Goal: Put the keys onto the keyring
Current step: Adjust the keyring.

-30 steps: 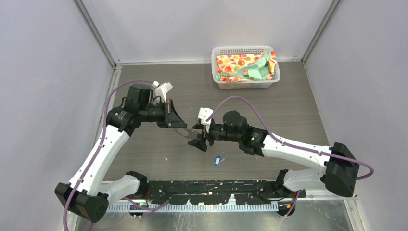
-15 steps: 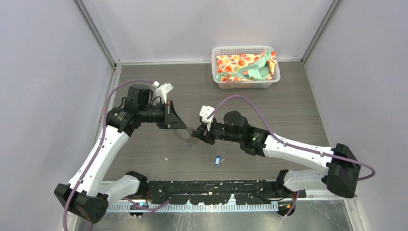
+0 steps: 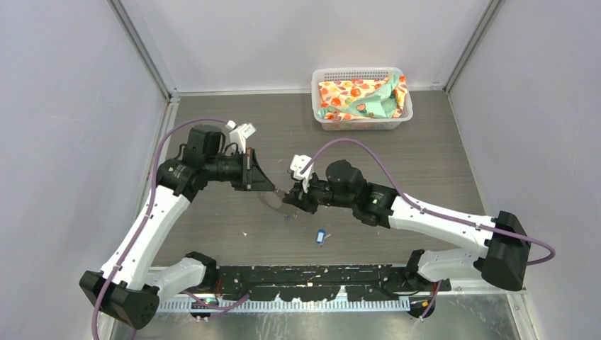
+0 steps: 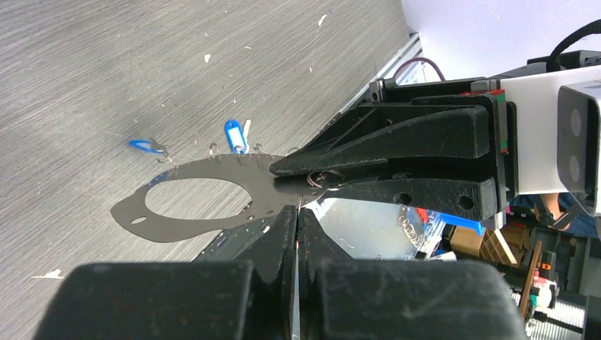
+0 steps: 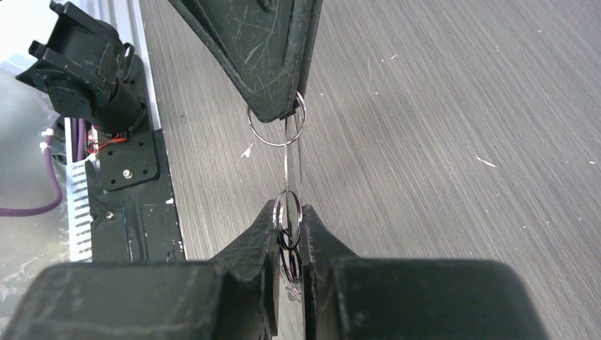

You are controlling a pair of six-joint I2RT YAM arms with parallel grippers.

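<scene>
The keyring hangs above the table between both grippers. It looks like a flat grey loop in the left wrist view and a thin edge-on strip in the right wrist view. My left gripper is shut on its near edge. My right gripper is shut on a small split ring at the opposite edge. In the top view the two grippers meet tip to tip. One blue key lies on the table. A second blue key shows beside the loop's rim; I cannot tell whether it is attached.
A white basket holding patterned cloth stands at the back right. The black base rail runs along the near edge, and grey walls enclose the table on three sides.
My right gripper was open just below the keyring. It has stayed almost in place and closed on the ring's edge. The left arm has stayed still.
</scene>
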